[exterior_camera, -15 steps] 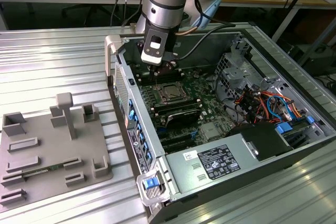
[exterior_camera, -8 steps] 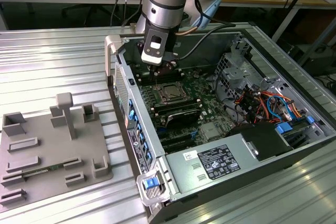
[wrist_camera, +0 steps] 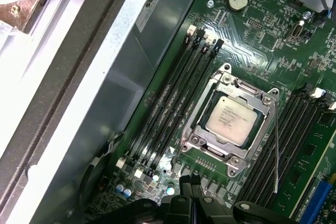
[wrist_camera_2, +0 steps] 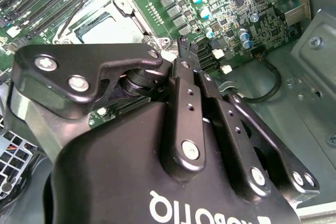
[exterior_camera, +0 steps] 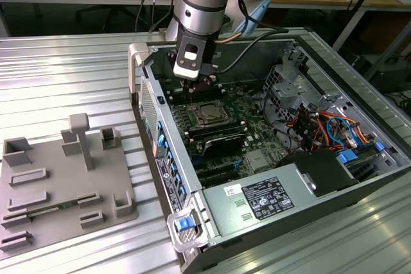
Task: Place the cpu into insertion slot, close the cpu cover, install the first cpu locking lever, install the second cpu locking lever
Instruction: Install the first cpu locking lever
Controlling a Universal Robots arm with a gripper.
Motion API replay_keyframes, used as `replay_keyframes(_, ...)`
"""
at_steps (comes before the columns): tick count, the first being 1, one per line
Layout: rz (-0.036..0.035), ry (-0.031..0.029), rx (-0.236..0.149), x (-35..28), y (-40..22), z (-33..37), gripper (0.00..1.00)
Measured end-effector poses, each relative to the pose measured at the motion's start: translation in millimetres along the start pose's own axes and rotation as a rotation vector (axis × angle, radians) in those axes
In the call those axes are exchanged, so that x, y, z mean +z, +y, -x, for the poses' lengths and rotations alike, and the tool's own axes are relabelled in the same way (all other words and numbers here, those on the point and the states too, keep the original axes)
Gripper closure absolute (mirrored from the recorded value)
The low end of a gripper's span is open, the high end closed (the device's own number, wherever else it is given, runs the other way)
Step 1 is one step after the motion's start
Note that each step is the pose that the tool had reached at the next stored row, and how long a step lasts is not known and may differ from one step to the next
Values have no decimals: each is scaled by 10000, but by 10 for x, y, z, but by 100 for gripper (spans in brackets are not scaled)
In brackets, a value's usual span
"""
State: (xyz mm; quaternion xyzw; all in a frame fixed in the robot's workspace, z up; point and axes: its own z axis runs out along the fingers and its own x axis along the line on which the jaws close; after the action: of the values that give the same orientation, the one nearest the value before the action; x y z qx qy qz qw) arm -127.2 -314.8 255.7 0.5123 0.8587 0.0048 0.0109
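Silver-grey metal shows through a square cut-out: the cpu (wrist_camera: 231, 120) already lies flat in the insertion slot (wrist_camera: 190, 140), and the cpu cover (wrist_camera: 247, 92) is folded down around it, framing its top on all four sides. That order makes sense to me – the frame has to press the chip onto the socket before any lever can hold it. One thin wire locking lever (wrist_camera: 275, 150) runs along the socket's side nearest the far bank of memory slots; whether it is hooked under its catch I cannot tell.

My gripper (wrist_camera: 190, 184) hovers over the green motherboard (wrist_camera: 262, 30), just beside the socket's corner, fingertips pinched together with nothing between them. I judge they are drawn together so they make one narrow point, better for nudging a wire than for carrying.

The first wrist view looks straight down on chip and cover, with the long black memory slots (wrist_camera: 173, 103) running beside them. The second wrist view has my own linkage across it – behind it, only part of the socket. The exterior view alone gives the setting: the open computer case (exterior_camera: 164, 133) lying on a ribbed metal table (exterior_camera: 64, 75), a grey parts tray (exterior_camera: 64, 184) well apart at the exterior view's left.
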Motion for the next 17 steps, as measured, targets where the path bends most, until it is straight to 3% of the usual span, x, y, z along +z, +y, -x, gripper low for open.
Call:
replay_keyframes(11,2,5,-233,0,0,0,89)
replay_keyframes(17,10,15,-773,0,0,0,89)
